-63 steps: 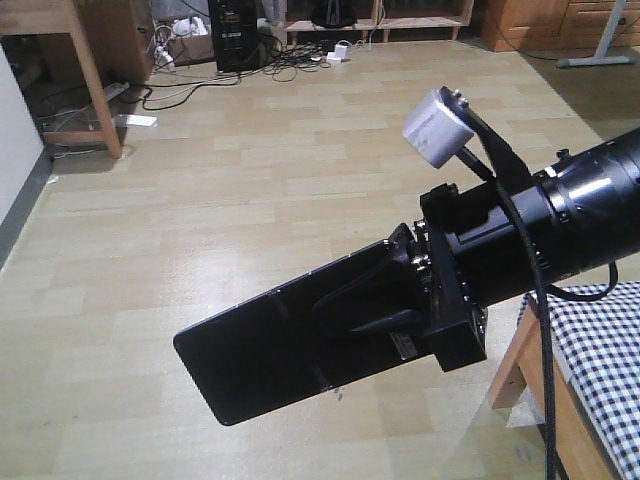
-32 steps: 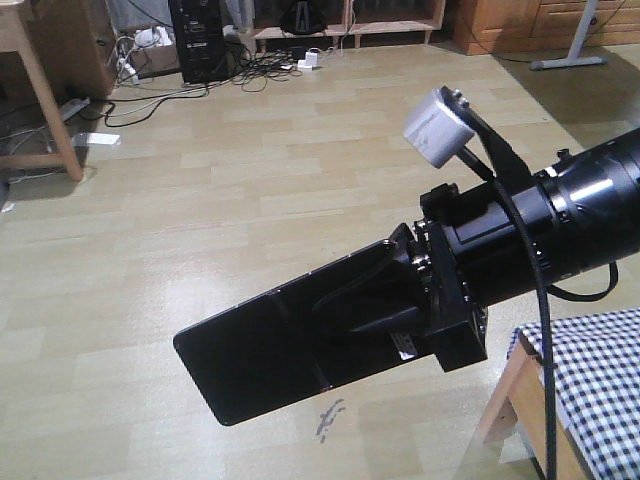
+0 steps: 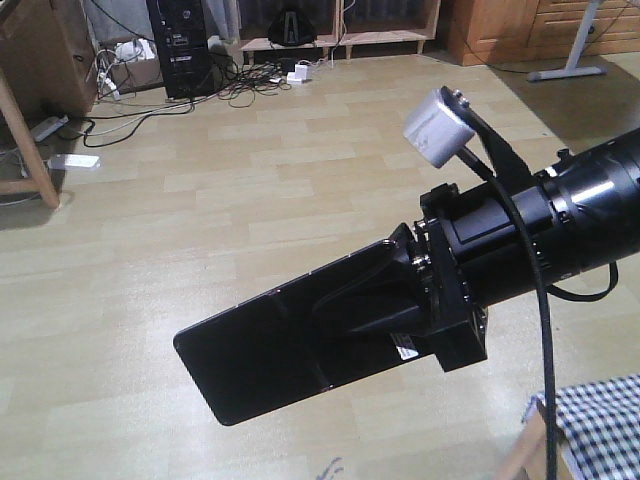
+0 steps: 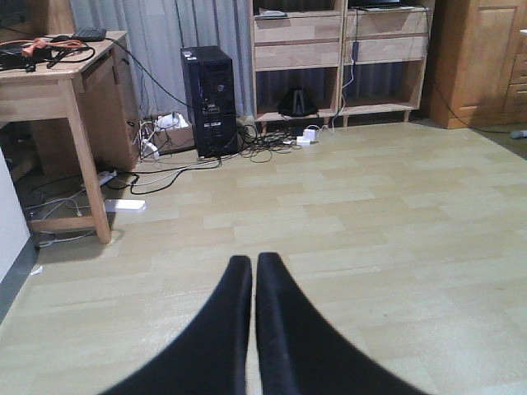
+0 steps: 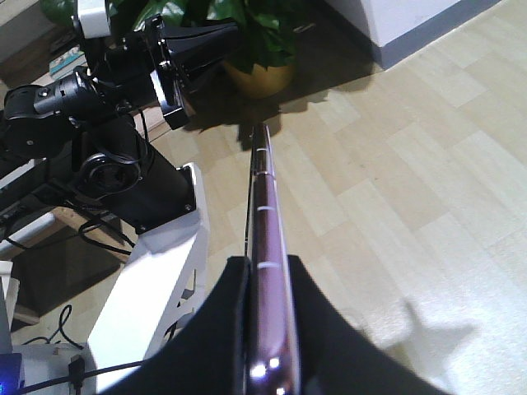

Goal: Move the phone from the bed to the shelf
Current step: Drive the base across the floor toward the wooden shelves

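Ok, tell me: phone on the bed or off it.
Off. The right claw grips the phone in mid-air over the floor; the bed corner sits lower right.

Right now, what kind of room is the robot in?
Probably a bedroom with a study corner: a bed with a checked sheet, a wooden desk and a computer tower on the floor.

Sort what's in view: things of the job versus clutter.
Job: phone; right end effector clamping it; bed corner; shelf unit.
Clutter: computer tower; desk; floor cables; power strip; potted plant.
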### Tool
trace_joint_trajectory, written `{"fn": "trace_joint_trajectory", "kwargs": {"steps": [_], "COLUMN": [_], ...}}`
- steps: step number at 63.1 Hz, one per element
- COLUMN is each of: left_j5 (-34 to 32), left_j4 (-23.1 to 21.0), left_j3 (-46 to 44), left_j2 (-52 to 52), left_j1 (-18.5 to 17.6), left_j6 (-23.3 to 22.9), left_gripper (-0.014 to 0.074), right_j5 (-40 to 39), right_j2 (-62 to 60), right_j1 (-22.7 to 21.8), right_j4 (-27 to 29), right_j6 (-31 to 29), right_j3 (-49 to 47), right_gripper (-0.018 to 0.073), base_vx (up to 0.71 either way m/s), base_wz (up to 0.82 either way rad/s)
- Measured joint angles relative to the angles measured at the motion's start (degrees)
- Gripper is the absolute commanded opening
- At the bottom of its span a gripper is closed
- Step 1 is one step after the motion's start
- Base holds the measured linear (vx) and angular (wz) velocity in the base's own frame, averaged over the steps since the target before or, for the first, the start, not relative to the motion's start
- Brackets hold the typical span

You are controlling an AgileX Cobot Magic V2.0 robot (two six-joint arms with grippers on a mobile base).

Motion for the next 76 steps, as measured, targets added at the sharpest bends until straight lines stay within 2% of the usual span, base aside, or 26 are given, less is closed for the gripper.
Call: {"fn": "trace_joint_trajectory", "kwargs": {"steps": [31, 76], "left_j5": [0.00, 0.00], "left_j4": [0.00, 0.00], "left_j3": [0.00, 0.00], "left_j2": [0.00, 0.00], "left_j1": [0.00, 0.00], "left_j6": [0.00, 0.00], "left_gripper": [0.0001, 0.0001], "right_j5": [0.00, 0.00], "right_j2": [0.00, -0.13], "right_j1": [0.00, 0.00], "right_j4": [0.00, 0.00], "right_j6": [0.00, 0.00], "right_j3": [0.00, 0.00], "right_gripper": [-0.0002, -0.0002], "base_vx": [0.36, 0.36], "base_wz": [-0.02, -0.19]}}
